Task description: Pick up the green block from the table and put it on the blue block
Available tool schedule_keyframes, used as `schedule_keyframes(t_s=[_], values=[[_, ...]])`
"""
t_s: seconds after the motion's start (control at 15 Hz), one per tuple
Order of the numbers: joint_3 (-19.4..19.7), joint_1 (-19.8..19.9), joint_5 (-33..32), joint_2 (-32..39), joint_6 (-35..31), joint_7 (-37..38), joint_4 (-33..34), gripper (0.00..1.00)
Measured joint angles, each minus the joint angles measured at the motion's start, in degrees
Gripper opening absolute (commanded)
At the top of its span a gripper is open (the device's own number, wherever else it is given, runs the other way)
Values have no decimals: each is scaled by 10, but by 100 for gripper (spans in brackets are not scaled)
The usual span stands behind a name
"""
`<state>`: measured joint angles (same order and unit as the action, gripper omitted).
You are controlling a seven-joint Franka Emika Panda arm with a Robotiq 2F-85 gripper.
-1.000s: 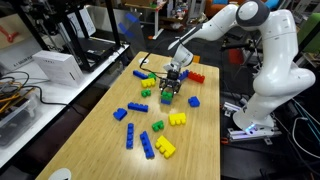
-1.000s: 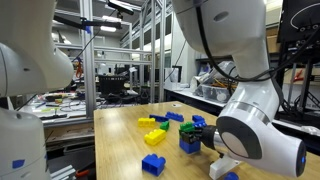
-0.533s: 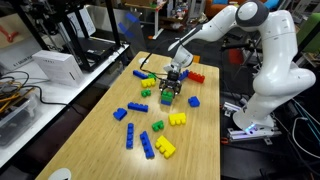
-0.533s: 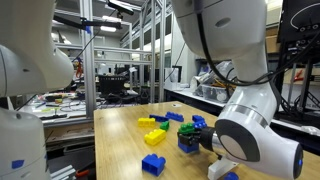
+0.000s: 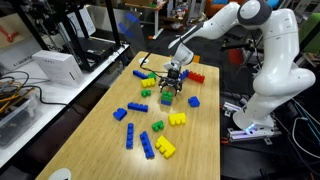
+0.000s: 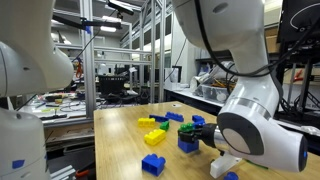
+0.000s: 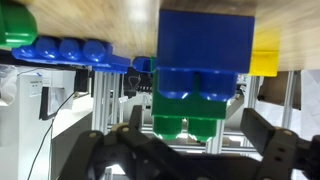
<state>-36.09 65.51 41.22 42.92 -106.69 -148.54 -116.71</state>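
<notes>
- Green block (image 7: 190,108) sits stacked on the blue block (image 7: 205,40). In the wrist view, which stands upside down, the table is at the top and the green brick hangs below the blue one's studs.
- Gripper (image 7: 195,130): the jaws are spread wide, with one finger on each side of the green block. Each finger shows a clear gap to the brick, so nothing is held.
- Only the wrist view shows those gaps. In an exterior view the gripper (image 5: 170,80) hangs just over the stack, and the green block (image 5: 168,88) and blue block (image 5: 166,98) are small patches with the finger spacing unreadable.
- From the low exterior angle the blue block (image 6: 187,144) is plain, but the black gripper body beside it hides much of the brick on top.
- Neighbours in the wrist view are a long blue bar (image 7: 70,50) to one side and a yellow brick (image 7: 265,55) to the other, apart from the blue block.
- The high exterior view alone shows the spread over the wooden table (image 5: 100,140): a red brick (image 5: 196,76) lies beyond the stack and yellow bricks (image 5: 177,119) lie nearer the camera.
</notes>
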Motion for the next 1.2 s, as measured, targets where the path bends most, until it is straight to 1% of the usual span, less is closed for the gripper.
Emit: schedule_keyframes(t_s=[0.07, 0.13, 0.27, 0.33, 0.53, 0.67, 0.8, 1.0, 1.07, 1.2], values=[[16, -14, 13, -23, 16, 0, 0, 100], [17, -19, 12, -48, 20, 6, -3, 100], [4, -19, 3, -97, 21, 29, -12, 100], [15, -33, 7, -126, 35, 33, -14, 100], [97, -128, 11, -217, 86, 43, -18, 100], [155, -205, 7, -266, 109, 65, -19, 100], [209, -286, -10, -304, 111, 101, -20, 100], [276, -397, -66, -338, 110, 135, -22, 100], [293, -427, -91, -345, 110, 137, -22, 100], [318, -472, -145, -352, 114, 137, -23, 100]])
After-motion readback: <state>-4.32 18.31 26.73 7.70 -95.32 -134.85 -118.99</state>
